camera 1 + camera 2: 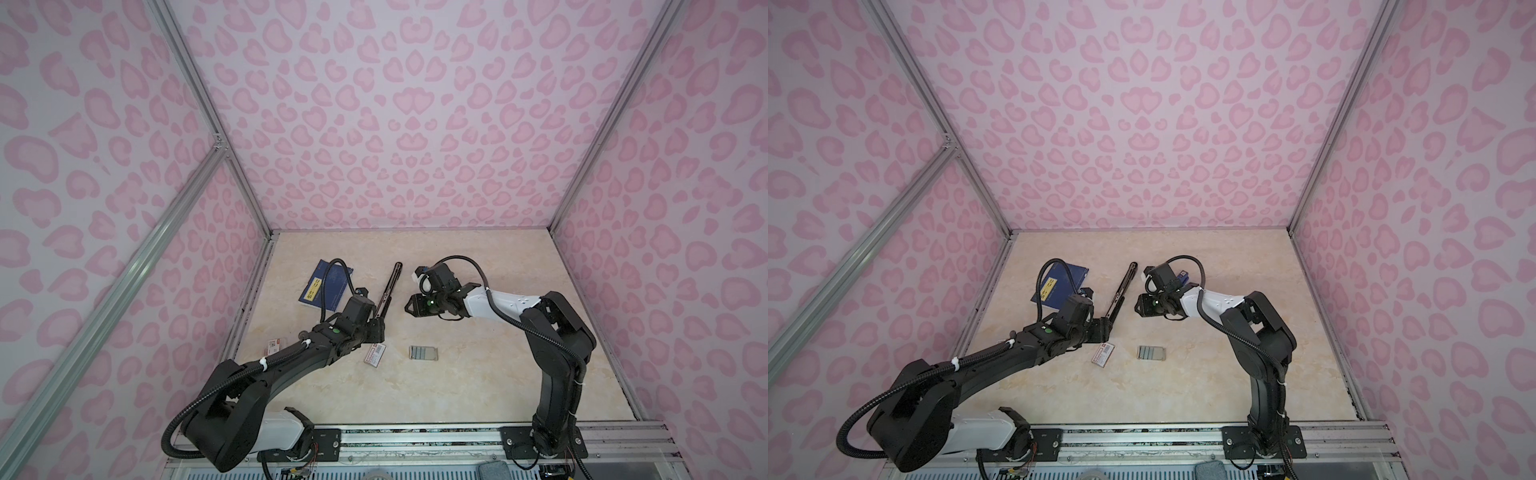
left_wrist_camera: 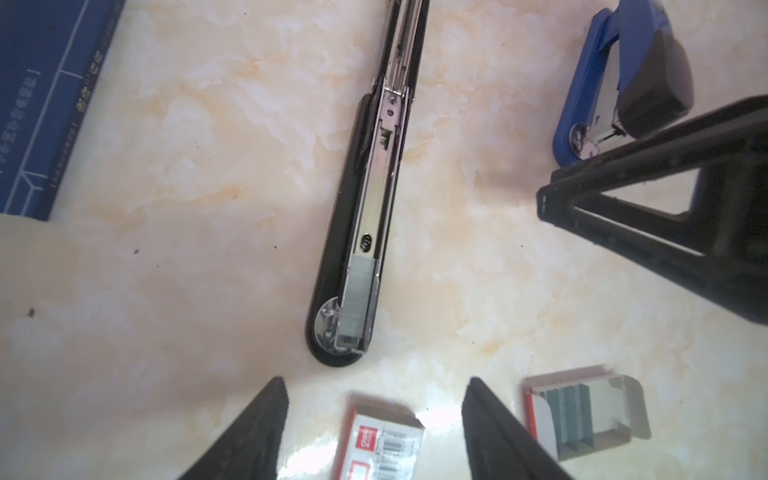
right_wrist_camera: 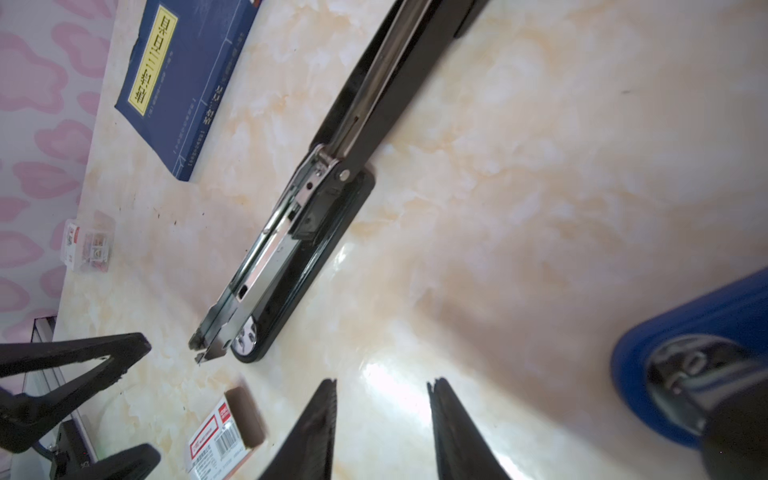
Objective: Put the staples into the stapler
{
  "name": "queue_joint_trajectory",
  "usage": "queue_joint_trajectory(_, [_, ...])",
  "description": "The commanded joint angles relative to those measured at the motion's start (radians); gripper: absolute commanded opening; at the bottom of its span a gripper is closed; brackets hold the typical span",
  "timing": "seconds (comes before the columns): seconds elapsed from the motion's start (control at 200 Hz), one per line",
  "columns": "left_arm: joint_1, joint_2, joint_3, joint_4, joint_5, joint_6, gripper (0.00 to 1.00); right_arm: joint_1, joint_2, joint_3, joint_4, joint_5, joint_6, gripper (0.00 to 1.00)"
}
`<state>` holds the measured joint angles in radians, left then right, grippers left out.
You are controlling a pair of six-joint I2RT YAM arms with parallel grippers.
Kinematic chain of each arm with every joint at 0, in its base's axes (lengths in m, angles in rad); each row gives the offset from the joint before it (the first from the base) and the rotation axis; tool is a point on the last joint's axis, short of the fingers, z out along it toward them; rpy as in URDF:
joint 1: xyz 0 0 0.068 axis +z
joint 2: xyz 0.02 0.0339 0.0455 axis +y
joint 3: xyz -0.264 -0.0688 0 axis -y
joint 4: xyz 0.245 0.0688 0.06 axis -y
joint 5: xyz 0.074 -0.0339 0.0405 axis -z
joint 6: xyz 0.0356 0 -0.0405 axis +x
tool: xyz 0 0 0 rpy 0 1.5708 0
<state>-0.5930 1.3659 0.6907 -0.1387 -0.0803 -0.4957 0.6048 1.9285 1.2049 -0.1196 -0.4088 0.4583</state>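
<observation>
The staples [image 2: 571, 415], thin silvery-grey metal strips packed side by side, lie in an open white cardboard tray [image 2: 623, 399]. The tray rests on the marbled beige tabletop [image 1: 478, 382], near the front end of the long black stapler [image 2: 365, 199] and to its right in both top views. The stapler is hinged wide open, its lid laid back flat on the far side. A short grey staple strip [image 2: 358, 291] sits in its shiny metal channel, at the front end.

The left gripper [image 2: 374, 380] hangs just short of the stapler's front end. Its fingers are spread wide and clamp nothing. A red-and-white printed cardboard box [image 2: 382, 444] lies under the gap.

The right gripper [image 3: 383, 380] is to the right of the stapler's hinge. Its jaws are parted over bare tabletop and hold nothing.

A small blue-and-black stapler [image 2: 623, 75] lies further right, below that wrist. A dark blue book with a yellow label [image 1: 326, 286] lies left of the black stapler's lid. A small clear plastic box [image 3: 87, 245] sits further left, by the wall.
</observation>
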Motion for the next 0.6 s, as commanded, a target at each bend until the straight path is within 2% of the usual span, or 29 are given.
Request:
queue_joint_trajectory(0.0, [-0.006,0.048,0.048,0.043,-0.047,0.035,0.71,-0.024,0.026,0.003,0.041,0.024,0.022,0.4])
queue_joint_trajectory(0.185, [-0.007,0.162,0.157,0.04,-0.068,0.062,0.72,-0.085,0.037,-0.009,0.041,0.107,0.063,0.4])
queue_joint_trajectory(0.46, [0.002,0.403,0.402,0.01,-0.085,0.127,0.73,-0.16,-0.004,-0.058,0.033,0.227,0.072,0.4])
queue_joint_trajectory(0.595, [0.026,0.518,0.541,-0.015,-0.065,0.157,0.73,-0.185,-0.036,-0.081,0.029,0.225,0.064,0.41])
